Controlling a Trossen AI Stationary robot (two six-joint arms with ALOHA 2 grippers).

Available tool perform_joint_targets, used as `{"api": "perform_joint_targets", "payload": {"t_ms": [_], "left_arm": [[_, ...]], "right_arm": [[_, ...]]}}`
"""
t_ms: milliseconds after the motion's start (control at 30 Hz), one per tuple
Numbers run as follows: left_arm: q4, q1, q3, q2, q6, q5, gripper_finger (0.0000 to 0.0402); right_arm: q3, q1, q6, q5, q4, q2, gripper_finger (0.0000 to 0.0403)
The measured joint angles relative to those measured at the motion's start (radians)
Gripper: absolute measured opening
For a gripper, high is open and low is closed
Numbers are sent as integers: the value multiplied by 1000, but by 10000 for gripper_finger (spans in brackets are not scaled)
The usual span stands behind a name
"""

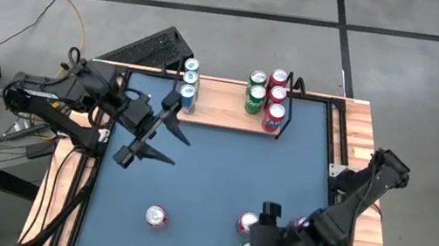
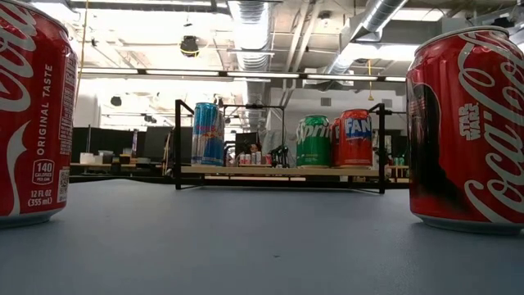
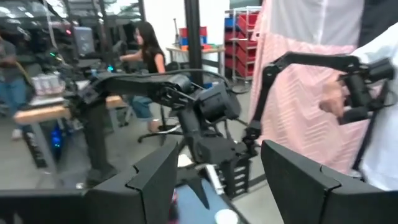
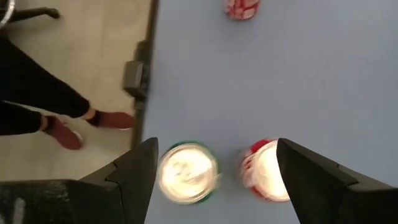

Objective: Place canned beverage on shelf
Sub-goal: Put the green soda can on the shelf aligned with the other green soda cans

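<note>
Left end effector (image 1: pixel 171 140) open over bare mid-table; right end effector (image 1: pixel 258 235) open above two near-edge cans (image 1: pixel 248 238)

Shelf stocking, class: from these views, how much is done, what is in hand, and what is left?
Done: the shelf carries blue cans at one end and green and red cans at the other. In hand: nothing is gripped; the open right gripper hovers over a green can and a red can. The left gripper is open beside the shelf. Left: those two and two other red cans.
</note>
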State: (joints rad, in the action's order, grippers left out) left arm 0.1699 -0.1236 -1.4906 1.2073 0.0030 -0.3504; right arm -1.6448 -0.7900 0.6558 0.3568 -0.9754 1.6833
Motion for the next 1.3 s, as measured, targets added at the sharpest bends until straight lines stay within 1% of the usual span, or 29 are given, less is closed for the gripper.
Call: {"api": "perform_joint_targets", "payload": {"t_ms": [167, 300, 467, 633, 833, 933, 1133, 1300], "left_arm": [[7, -47, 0, 23, -51, 8, 220], [7, -81, 0, 52, -69, 33, 220], [8, -117, 0, 83, -95, 61, 220], [-5, -140, 0, 100, -106, 84, 220], [-1, -164, 0, 104, -106, 128, 220], [-1, -172, 0, 104, -106, 147, 220], [-2, -181, 0, 104, -106, 156, 220], [-2, -181, 0, 104, -140, 156, 220]], "right_arm": [[-1, -75, 101, 95, 6, 13, 311], [-1, -96, 111, 109, 7, 67, 311], [0, -90, 75, 90, 5, 159, 311], [-1, -76, 70, 65, -1, 203, 311], [-1, -72, 70, 64, -7, 204, 311], [-1, -72, 75, 46, -3, 204, 311], [-1, -73, 78, 32, -9, 204, 311], [64, -62, 111, 15, 6, 203, 311]]}}
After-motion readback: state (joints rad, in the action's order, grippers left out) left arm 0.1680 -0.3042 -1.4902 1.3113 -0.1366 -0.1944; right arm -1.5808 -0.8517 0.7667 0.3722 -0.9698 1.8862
